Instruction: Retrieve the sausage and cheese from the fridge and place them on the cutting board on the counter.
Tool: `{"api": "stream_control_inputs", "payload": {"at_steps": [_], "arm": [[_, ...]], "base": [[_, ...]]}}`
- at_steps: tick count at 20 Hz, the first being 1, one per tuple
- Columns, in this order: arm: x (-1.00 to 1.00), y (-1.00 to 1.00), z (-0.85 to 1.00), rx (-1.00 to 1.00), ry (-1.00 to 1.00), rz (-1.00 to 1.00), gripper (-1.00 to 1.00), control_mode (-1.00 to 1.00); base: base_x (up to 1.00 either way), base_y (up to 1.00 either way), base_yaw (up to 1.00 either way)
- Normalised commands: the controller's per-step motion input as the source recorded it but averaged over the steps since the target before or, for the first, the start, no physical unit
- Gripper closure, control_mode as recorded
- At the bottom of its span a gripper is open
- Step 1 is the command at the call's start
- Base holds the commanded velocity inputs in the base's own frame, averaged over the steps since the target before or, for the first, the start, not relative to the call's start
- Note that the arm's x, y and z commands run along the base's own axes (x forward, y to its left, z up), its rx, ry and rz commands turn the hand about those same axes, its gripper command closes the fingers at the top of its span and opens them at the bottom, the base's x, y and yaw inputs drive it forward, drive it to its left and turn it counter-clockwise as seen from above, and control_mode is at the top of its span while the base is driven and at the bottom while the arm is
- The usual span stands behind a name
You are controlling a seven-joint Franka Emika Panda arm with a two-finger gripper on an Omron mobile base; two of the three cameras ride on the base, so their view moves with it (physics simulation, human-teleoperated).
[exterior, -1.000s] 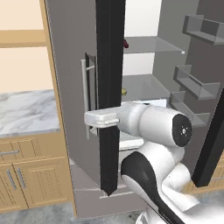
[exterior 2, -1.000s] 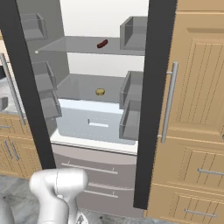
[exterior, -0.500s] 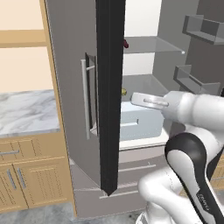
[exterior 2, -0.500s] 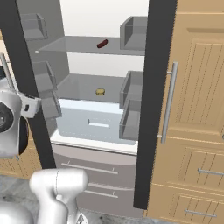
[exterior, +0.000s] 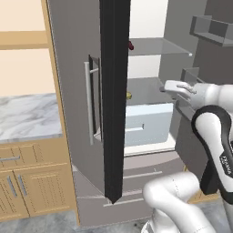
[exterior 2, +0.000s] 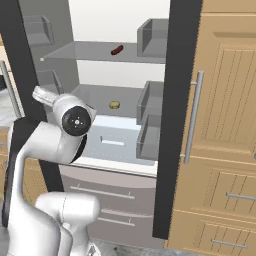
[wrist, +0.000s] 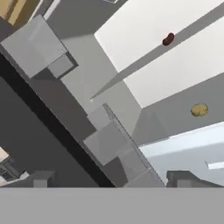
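The fridge [exterior: 73, 45] stands with both doors swung open. On its upper glass shelf lies the sausage [exterior 2: 117, 50], a small dark red stick, also seen as the sausage [wrist: 168, 39] and half hidden by the door edge as the sausage [exterior: 130, 45]. One shelf lower, above the white drawer, sits the small yellow cheese [exterior 2: 114, 105], also the cheese [wrist: 199, 110] and the cheese [exterior: 129, 95]. My gripper [wrist: 111, 181] is open and holds nothing. It hovers in front of the fridge opening at middle-shelf height, short of both items. The counter [exterior: 27, 118] is to the fridge's left. The cutting board is out of view.
The left door's dark edge [exterior: 113, 113] stands close to my arm's left. Grey door bins [exterior 2: 150, 120] hang on the right door. Two lower fridge drawers [exterior 2: 100, 195] are shut. Wooden cabinets [exterior 2: 225, 125] flank the fridge on the right.
My hand has swung right, from the left door's edge to the front of the fridge opening. Its jaws have spread a little wider.
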Motion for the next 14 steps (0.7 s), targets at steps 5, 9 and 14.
{"api": "stream_control_inputs", "payload": {"at_steps": [5,9,14], "arm": [[0.97,-0.15,-0.3,0.16,0.17,0.0,-1.0,-1.0],[0.89,0.12,-0.32,0.08,0.16,0.0,-1.0,-1.0],[0.96,0.26,-0.29,0.05,0.17,0.0,-1.0,-1.0]], "base": [[0.0,0.0,0.0],[0.0,0.0,0.0],[0.0,0.0,0.0]]}}
